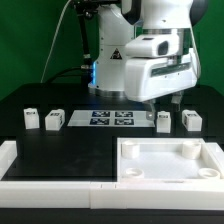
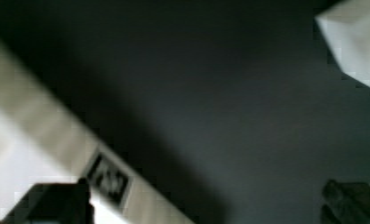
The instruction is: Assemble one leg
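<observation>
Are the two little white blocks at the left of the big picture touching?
Apart. The exterior view shows black table between the outer leg and the inner leg at the exterior view's left.

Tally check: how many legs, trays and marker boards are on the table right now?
Legs: 4
Tray: 1
Marker board: 1
Total: 6

A robotics lab bench: a white robot arm (image 1: 150,60) stands behind a matte black surface (image 1: 70,145), a green curtain (image 1: 30,40) closes off the background, and cables (image 1: 60,40) hang beside the arm. The marker board (image 1: 112,119) of square black-and-white tags lies flat on that surface, and each small white leg (image 1: 54,120) carries a tag too
</observation>
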### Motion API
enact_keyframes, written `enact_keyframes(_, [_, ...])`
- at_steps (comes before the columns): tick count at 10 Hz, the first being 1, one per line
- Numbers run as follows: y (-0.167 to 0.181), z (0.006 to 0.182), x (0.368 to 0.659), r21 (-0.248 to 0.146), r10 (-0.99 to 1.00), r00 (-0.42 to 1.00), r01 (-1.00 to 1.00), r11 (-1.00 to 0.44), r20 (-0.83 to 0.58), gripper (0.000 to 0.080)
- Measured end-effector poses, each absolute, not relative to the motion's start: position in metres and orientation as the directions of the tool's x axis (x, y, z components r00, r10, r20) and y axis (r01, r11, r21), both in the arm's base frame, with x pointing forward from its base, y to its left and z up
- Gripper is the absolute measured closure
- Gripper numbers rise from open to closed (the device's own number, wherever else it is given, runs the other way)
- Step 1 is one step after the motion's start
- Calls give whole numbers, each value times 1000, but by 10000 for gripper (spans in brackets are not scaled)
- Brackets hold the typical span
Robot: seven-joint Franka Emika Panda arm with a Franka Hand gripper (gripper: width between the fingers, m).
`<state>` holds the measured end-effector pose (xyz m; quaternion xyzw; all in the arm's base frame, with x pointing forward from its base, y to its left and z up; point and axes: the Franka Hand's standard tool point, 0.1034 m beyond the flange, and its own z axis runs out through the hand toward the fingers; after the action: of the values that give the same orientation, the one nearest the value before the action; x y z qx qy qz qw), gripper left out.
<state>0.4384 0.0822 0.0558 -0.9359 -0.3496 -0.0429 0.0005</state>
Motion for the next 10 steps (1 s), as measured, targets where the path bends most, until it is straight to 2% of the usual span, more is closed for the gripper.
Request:
enact_keyframes(1, [88,51,417,1,504,861,505,-863,72,150])
enact_keyframes(2, [99,47,407,-21,346,936,348,-937,59,150])
enact_keyframes(4, [126,46,397,-55,78,996,80,-995,41,150])
enact_keyframes(5, [136,47,395,-65,6,999,8,-998,36,150])
enact_keyframes(6, [147,47,393,-67,34,999,36,-997,36,150])
enact_keyframes(9, [142,45,390,-57,60,998,59,-997,-17,150])
enact_keyframes(10, [139,45,384,-42,69,987,63,-997,-145,150])
